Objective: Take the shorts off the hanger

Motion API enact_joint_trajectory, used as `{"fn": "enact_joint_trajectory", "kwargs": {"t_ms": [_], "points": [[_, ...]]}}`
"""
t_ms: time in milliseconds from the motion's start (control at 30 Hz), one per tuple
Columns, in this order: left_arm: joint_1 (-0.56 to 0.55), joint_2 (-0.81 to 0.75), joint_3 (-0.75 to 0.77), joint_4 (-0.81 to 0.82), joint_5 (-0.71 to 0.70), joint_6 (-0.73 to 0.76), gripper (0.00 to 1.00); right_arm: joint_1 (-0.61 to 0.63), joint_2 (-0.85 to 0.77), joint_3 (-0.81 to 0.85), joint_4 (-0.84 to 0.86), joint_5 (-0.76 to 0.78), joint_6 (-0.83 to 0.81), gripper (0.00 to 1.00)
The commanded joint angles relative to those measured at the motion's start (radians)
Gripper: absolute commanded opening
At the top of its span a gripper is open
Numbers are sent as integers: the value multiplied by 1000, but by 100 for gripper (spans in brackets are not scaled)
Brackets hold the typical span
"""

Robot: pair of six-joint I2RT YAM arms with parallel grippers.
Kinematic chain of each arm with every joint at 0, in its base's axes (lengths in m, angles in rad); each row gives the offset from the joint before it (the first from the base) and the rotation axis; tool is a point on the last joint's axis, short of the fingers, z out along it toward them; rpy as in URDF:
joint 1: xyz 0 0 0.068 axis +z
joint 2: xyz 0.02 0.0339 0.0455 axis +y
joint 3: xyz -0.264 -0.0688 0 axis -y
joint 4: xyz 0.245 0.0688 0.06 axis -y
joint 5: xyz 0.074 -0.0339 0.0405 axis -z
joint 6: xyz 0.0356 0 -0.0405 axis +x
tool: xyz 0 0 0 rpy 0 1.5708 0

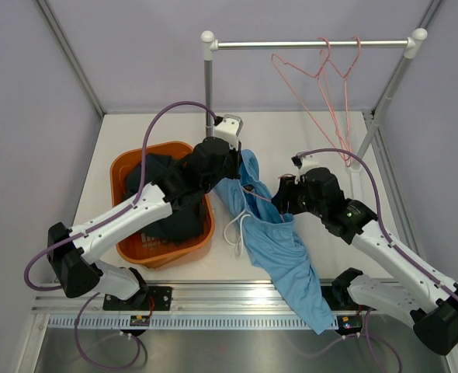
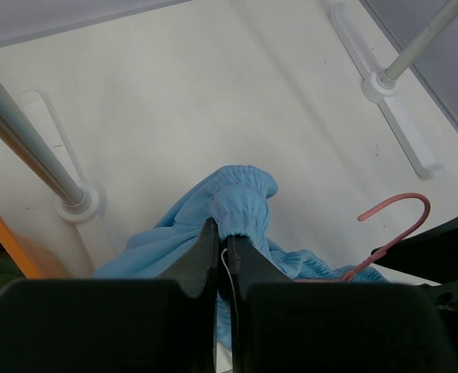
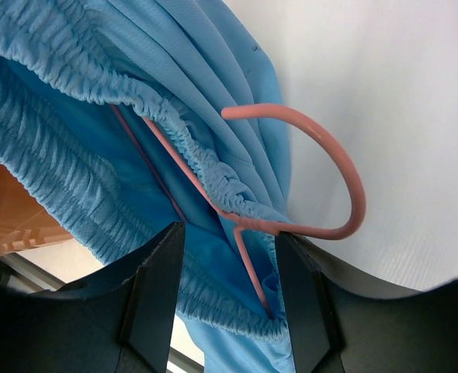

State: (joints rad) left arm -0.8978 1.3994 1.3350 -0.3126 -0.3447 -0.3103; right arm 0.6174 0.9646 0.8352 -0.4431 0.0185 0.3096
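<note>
Where left gripper clamps, shorts waistband pinched

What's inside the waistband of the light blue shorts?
A pink wire hanger: its hook sticks out, and its wires run down inside the light blue shorts. The rest of the hanger is covered by cloth.

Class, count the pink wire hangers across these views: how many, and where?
3. One hanger and another hang overlapping on the rail; a third is inside the light blue shorts. Others may be hidden.
</note>
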Motion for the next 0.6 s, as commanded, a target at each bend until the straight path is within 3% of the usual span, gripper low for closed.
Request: {"fn": "enact_joint_trajectory", "kwargs": {"t_ms": [0,367,567], "points": [[-1,-31,29,69,-14,8,0,7,-3,7,3,38,22,58],[-1,-34,33,61,-17,11,0,7,-81,-76,53,103,62,60],[-1,-36,33,58,-16,10,0,7,-116,-140,196,75,28,61]]}}
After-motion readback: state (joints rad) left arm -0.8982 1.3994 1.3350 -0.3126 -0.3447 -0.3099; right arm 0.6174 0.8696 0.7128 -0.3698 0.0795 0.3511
